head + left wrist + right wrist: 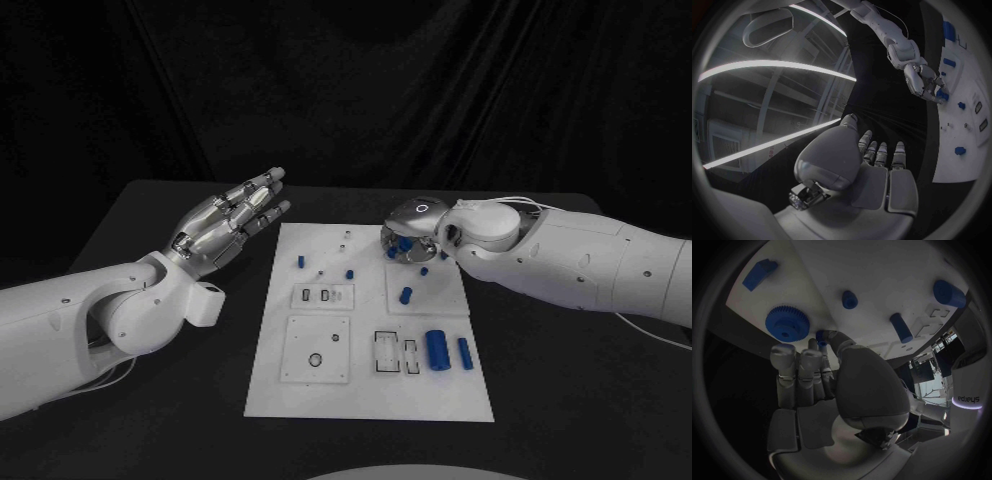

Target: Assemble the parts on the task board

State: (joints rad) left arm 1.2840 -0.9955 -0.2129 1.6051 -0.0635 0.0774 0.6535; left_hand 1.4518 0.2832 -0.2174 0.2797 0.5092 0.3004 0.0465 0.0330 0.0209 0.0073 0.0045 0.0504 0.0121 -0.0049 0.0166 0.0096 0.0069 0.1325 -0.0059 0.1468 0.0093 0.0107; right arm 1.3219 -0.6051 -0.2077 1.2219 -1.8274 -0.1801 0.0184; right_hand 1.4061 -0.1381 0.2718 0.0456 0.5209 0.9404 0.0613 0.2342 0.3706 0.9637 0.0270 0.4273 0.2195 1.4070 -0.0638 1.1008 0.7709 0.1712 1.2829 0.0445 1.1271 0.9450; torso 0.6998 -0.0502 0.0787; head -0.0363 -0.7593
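right fingers: the right hand is down at the far right corner of the task board, and the wrist view shows its fingers pinching a small blue peg at the tips, the rest curled in next to it
peg direction: the peg sticks straight out past the fingertips toward the board face, long axis pretty much in line with the fingers as far as I can tell
nearest neighbour: the blue gear sits just beside the peg on the board, so that's probably what the next move lines up with (my guess, not something I can see happening)
other parts: a short blue stub and a longer blue cylinder lie further across the board, well apart from the fingertips
left fingers: the left hand hangs above the counter off the board's left edge, fingers straight and side by side, holding nothing
which arm is nearer: right one by far, the left is well away from everything
risk: peg looks held just at the tips, could tilt easily
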